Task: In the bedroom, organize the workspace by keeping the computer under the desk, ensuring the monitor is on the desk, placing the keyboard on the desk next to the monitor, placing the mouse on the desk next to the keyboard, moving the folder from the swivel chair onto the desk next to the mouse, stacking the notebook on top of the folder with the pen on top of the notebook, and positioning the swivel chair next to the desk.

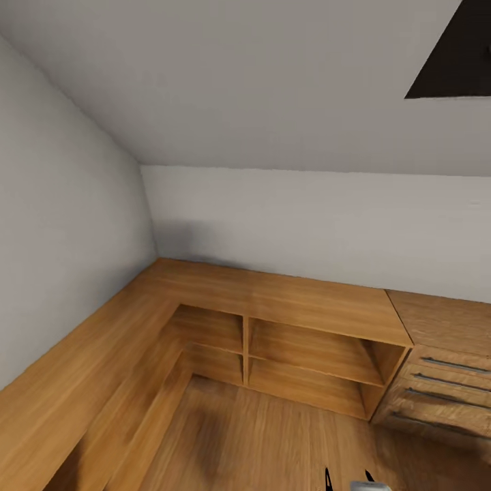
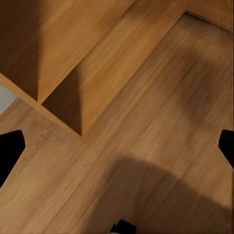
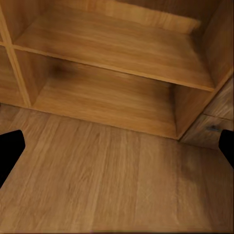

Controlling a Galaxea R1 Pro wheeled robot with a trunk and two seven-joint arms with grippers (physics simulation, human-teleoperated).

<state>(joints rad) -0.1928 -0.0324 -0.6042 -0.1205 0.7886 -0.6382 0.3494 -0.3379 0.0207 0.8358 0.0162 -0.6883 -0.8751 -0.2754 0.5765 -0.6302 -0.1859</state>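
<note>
Shelving [image 1: 310, 358] in warm wood runs along the far wall of the head view, low and open-fronted, divided into upper and lower cubbies by a horizontal board and an upright partition. Its flat top [image 1: 273, 293] carries on round the corner and down the left wall as one L-shaped surface. A drawer unit [image 1: 447, 382] stands touching the shelving's right end, with several long metal handles one above another. Behind all this rise plain pale walls [image 1: 320, 218] under a sloping ceiling, and a dark panel [image 1: 457, 54] cuts across the upper right corner. The wooden floor [image 1: 273, 436] spreads in front of the cubbies. None of the desk items named in the task is anywhere in these views — no desk either, as far as can be told. The left gripper [image 2: 117, 146] hangs over the floor beside a corner of the wooden unit, its two dark fingertips [image 2: 9, 148] at opposite edges of the left wrist view, spread wide with nothing between them. The right gripper [image 3: 117, 148] faces the cubbies and the drawer unit's edge — its fingers [image 3: 9, 148] likewise wide apart and holding nothing.
</note>
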